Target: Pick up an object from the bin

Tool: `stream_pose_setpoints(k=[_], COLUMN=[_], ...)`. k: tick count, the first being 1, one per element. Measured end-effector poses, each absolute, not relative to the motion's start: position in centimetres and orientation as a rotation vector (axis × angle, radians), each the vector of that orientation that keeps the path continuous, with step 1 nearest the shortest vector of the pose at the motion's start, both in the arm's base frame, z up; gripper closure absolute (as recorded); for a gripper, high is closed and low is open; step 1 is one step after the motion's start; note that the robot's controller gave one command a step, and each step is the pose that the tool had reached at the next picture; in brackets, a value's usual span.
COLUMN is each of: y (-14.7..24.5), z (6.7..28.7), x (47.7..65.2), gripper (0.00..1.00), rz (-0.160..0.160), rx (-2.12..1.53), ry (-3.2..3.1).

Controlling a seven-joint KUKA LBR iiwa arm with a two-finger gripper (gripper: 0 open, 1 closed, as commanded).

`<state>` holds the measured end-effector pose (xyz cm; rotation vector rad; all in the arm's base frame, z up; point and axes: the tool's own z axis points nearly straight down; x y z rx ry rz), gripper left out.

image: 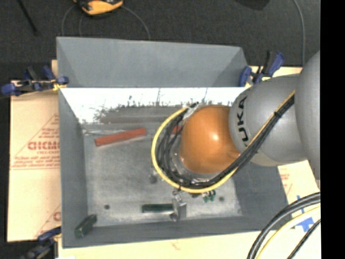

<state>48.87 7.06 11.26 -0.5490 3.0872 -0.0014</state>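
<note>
My gripper point(178, 206) hangs low over the bin's front middle, mostly hidden under the arm's orange cover. It is at the right end of a dark green flat bar point(157, 209) that lies on the floor pointing left; I cannot tell whether they touch. A small green piece point(209, 197) lies just to the right of the gripper.
A red-orange flat stick point(121, 137) lies towards the back left of the bin. A dark green block point(85, 225) sits in the front left corner. The arm and its cables cover the right half of the bin.
</note>
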Motion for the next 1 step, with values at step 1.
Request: stream_pose_setpoints(k=[1], y=[2.56], z=[8.48], x=[48.03], gripper=[1.0], rz=[0.0], rx=[-0.607], ry=[3.081])
